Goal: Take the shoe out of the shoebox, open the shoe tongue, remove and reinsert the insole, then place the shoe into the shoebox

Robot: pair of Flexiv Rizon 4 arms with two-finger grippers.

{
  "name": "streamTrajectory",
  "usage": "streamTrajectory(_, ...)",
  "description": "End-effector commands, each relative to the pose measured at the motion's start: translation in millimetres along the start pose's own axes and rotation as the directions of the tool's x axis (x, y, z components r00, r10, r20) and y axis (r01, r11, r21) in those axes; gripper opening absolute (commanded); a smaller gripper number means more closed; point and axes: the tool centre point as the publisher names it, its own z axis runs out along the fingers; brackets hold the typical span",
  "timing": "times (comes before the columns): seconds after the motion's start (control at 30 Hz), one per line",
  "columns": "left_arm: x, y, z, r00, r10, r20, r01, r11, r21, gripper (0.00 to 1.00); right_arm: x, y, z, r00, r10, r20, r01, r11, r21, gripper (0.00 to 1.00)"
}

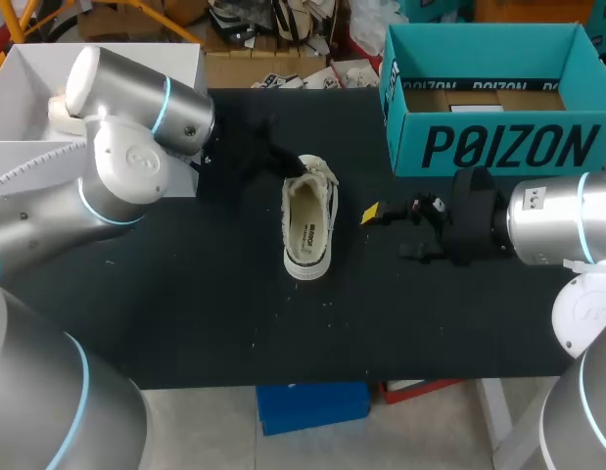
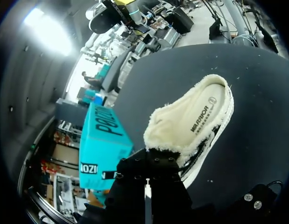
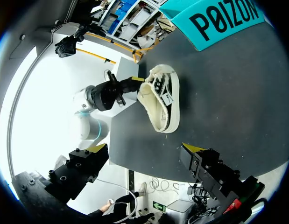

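A cream low sneaker (image 1: 308,233) with a fleecy lining lies on the black table (image 1: 185,294), opening up, its insole (image 2: 200,116) showing inside. My left gripper (image 1: 288,168) is at the shoe's far end, shut on the tongue edge (image 2: 158,148); the right wrist view shows its yellow tip against that end of the shoe (image 3: 162,103). My right gripper (image 1: 386,231) hovers just right of the shoe, open and empty, with the shoe a short way ahead of its spread fingers (image 3: 98,148). The teal shoebox (image 1: 498,147) stands open at the back right.
A white box (image 1: 28,98) sits at the back left behind my left arm. Bare black table lies in front of the shoe and between it and the shoebox (image 3: 219,21).
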Motion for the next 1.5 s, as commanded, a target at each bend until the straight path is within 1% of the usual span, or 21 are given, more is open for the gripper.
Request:
streamTrajectory(0.03,7.2,-5.4,1.4,1.0,0.0,-0.015,0.0,1.0,0.002,0.0,0.3,0.1,-0.4,1.0,0.0,0.001,0.0,1.0,0.001,1.0)
streamTrajectory(0.2,17.3,-15.5,2.1,0.998,0.014,-0.054,-0.013,1.0,0.017,0.0,0.3,0.1,-0.4,1.0,0.0,0.001,0.0,1.0,0.001,1.0)
streamTrajectory(0.4,29.3,-25.4,8.7,0.993,0.029,-0.111,-0.025,0.999,0.038,0.0,0.3,0.1,-0.4,1.0,0.0,0.001,0.0,1.0,0.001,1.0)
streamTrajectory(0.57,31.6,-32.8,11.9,0.987,0.057,-0.149,-0.051,0.998,0.041,0.0,0.3,0.1,-0.4,1.0,0.0,0.001,0.0,1.0,0.001,1.0)
streamTrajectory(0.7,23.8,-31.7,9.6,0.987,0.075,-0.146,-0.07,0.997,0.036,0.0,0.3,0.1,-0.4,1.0,0.0,0.001,0.0,1.0,0.001,1.0)
streamTrajectory(0.83,10.0,-31.6,-2.4,0.986,0.106,-0.127,-0.103,0.994,0.031,0.0,0.3,0.1,-0.4,1.0,0.0,0.001,0.0,1.0,0.001,1.0)
streamTrajectory(0.93,0.9,-33.7,-17.0,0.986,0.124,-0.11,-0.122,0.992,0.026,0.0,0.3,0.1,-0.4,1.0,0.0,0.001,0.0,1.0,0.001,1.0)
streamTrajectory(1.03,-4.4,-35.7,-31.9,0.983,0.143,-0.114,-0.141,0.99,0.025,0.0,0.3,0.1,-0.4,1.0,0.0,0.001,0.0,1.0,0.001,1.0)
streamTrajectory(1.13,-3.4,-37.9,-45.0,0.971,0.162,-0.173,-0.157,0.987,0.046,0.0,0.3,0.1,-0.4,1.0,0.0,0.001,0.0,1.0,0.001,1.0)
streamTrajectory(1.27,4.7,-41.4,-63.7,0.948,0.161,-0.276,-0.148,0.987,0.066,0.0,0.3,0.1,-0.4,1.0,0.0,0.001,0.0,1.0,0.001,1.0)
streamTrajectory(1.3,6.9,-41.9,-68.9,0.947,0.146,-0.285,-0.134,0.989,0.062,0.0,0.3,0.1,-0.4,1.0,0.0,0.001,0.0,1.0,0.001,1.0)
streamTrajectory(1.37,11.8,-41.3,-79.3,0.942,0.117,-0.313,-0.108,0.993,0.047,0.13,0.3,0.1,-0.4,1.0,0.0,0.001,0.0,1.0,0.001,1.0)
streamTrajectory(1.4,13.7,-41.6,-85.3,0.947,0.092,-0.308,-0.086,0.996,0.033,0.22,0.3,0.1,-0.4,1.0,0.0,0.001,0.0,1.0,0.001,1.0)
streamTrajectory(1.43,15.8,-42.0,-90.2,0.946,0.071,-0.316,-0.066,0.997,0.027,0.36,0.3,0.1,-0.4,1.0,0.0,0.001,0.0,1.0,0.001,1.0)
streamTrajectory(1.47,19.0,-43.2,-95.4,0.938,0.054,-0.343,-0.049,0.999,0.023,0.64,0.3,0.1,-0.4,1.0,0.0,0.001,0.0,1.0,0.001,1.0)
streamTrajectory(1.5,22.4,-45.1,-99.8,0.929,0.046,-0.367,-0.042,0.999,0.019,1.0,0.3,0.1,-0.4,1.0,0.0,0.001,0.0,1.0,0.001,1.0)
